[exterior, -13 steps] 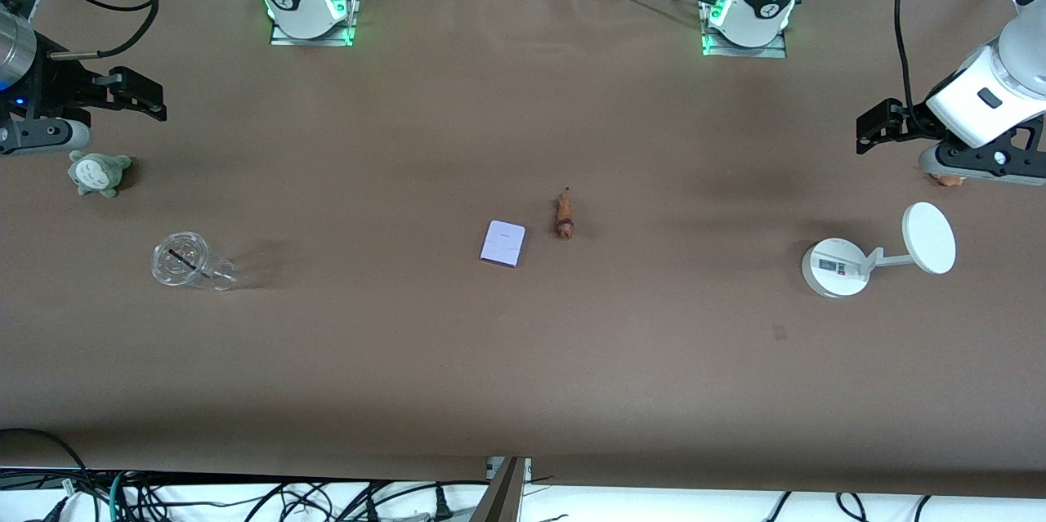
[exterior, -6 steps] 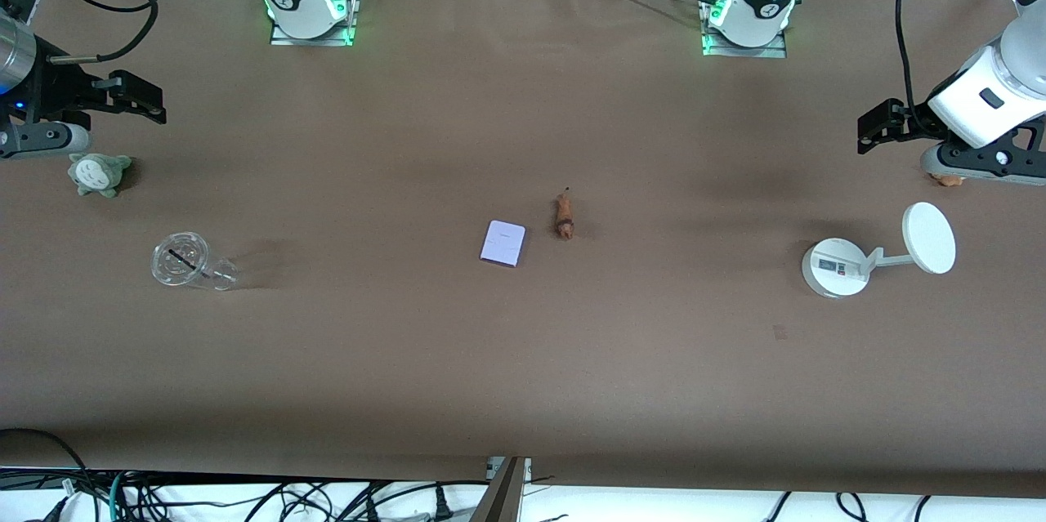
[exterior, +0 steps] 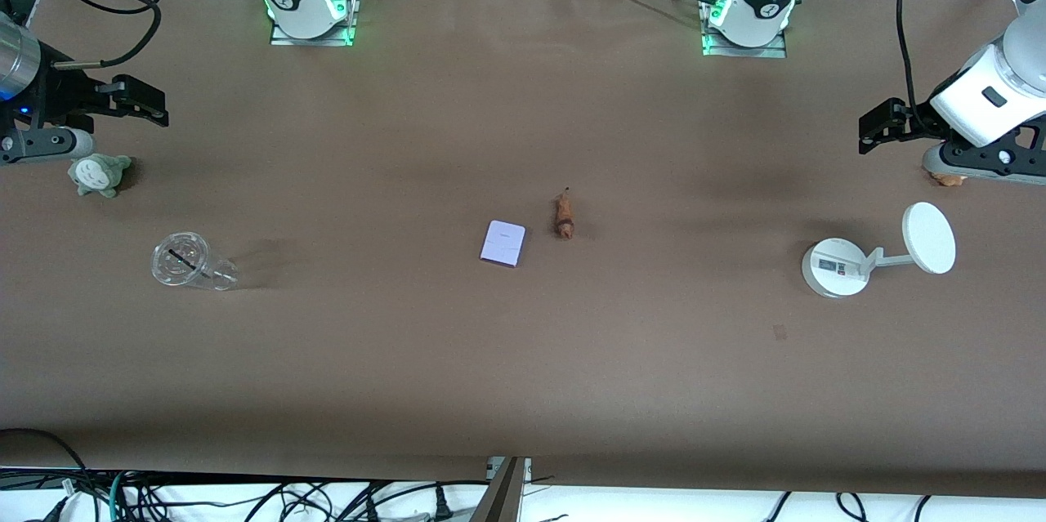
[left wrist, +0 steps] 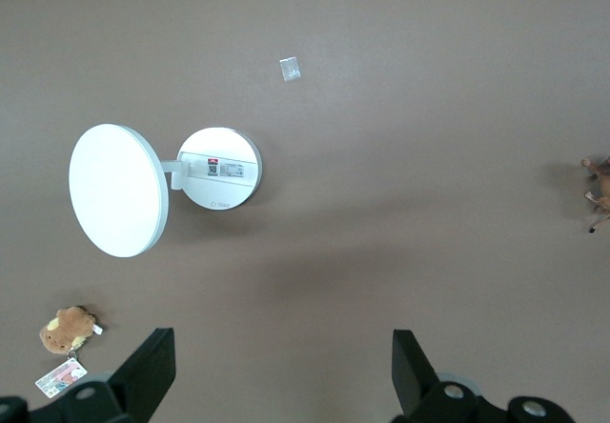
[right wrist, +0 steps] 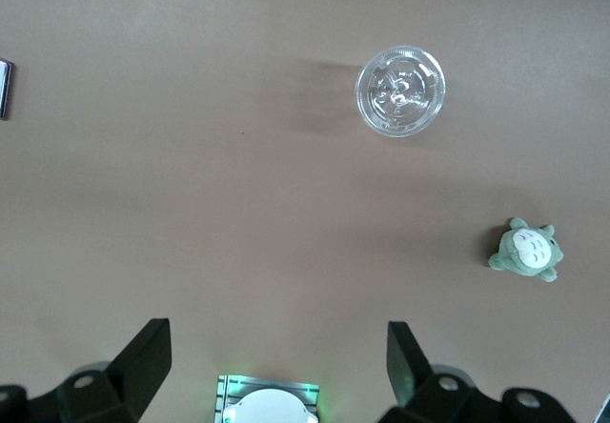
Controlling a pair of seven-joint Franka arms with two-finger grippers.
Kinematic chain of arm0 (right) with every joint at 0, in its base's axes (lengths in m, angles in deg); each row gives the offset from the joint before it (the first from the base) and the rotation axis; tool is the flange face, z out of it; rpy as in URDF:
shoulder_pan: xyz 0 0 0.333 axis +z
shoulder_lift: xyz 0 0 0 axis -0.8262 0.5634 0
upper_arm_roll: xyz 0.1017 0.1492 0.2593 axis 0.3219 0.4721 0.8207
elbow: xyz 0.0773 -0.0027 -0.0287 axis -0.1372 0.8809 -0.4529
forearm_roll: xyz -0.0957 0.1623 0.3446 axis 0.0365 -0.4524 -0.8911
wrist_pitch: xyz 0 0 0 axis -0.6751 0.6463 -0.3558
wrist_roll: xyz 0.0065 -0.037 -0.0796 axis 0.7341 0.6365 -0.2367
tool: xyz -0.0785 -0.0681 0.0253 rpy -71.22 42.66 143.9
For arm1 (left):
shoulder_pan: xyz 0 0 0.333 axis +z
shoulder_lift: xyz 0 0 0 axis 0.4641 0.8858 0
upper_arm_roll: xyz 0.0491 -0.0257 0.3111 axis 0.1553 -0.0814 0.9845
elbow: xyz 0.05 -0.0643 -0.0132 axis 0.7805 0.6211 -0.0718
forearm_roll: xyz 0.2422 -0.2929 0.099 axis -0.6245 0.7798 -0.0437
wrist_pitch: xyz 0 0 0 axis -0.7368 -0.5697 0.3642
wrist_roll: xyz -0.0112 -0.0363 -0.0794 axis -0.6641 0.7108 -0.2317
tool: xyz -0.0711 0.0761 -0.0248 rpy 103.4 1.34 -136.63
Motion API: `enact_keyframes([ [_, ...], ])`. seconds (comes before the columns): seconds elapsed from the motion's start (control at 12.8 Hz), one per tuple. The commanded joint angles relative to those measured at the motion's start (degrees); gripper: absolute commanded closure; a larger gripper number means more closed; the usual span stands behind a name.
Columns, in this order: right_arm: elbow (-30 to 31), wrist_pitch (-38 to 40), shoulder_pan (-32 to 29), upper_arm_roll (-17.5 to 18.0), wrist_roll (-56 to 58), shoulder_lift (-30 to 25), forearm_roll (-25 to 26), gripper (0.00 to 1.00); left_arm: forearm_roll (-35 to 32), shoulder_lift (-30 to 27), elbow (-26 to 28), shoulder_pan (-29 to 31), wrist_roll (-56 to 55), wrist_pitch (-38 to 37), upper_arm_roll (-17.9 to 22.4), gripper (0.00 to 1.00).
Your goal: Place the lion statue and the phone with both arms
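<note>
The lion statue (exterior: 564, 216), a tiny orange-brown figurine, lies mid-table beside the flat lavender-white phone (exterior: 502, 243), on the side toward the left arm's end. The statue shows at the edge of the left wrist view (left wrist: 599, 181). A sliver of the phone shows at the edge of the right wrist view (right wrist: 4, 88). My left gripper (exterior: 977, 162) hangs over the left arm's end of the table, open and empty (left wrist: 281, 377). My right gripper (exterior: 42, 145) hangs over the right arm's end, open and empty (right wrist: 276, 366). Both are far from the two things.
A white round-based stand with a disc (exterior: 878, 251) and a pale orange-tan lump (exterior: 948, 177) sit under and near my left gripper. A grey-green plush toy (exterior: 98, 175) and a clear cup (exterior: 186, 262) sit near my right gripper. The arm bases (exterior: 309, 7) stand along the table's edge farthest from the front camera.
Both arms have shifted only slightly at their ends of the table. The lion statue and the phone have not moved.
</note>
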Motion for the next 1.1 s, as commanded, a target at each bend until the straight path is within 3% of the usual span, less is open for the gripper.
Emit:
enact_keyframes([
  [0.0,-0.09,0.01,-0.75,0.86,0.08,-0.27,0.64,0.0,0.88,1.19,-2.47,0.12,0.94,-1.57,-0.19,0.0],
  [0.55,-0.18,-0.07,-0.58,1.04,0.08,-0.27,0.55,0.0,1.06,1.19,-2.47,-0.32,-1.07,-1.57,-0.37,0.0],
  [0.7,-0.18,-0.16,-0.58,1.04,0.08,0.25,0.55,0.0,4.03,2.32,-2.38,-1.37,-2.48,-1.39,-0.46,0.0],
  [0.86,-0.18,-0.43,-0.4,1.13,0.08,0.26,0.55,0.0,6.07,4.6,-2.21,-4.52,-2.84,-1.04,-0.72,0.0],
  [1.02,-0.09,-0.43,-0.4,1.21,0.08,0.26,0.55,0.0,6.07,7.42,-2.29,-10.13,-9.91,1.49,-0.9,0.0],
])
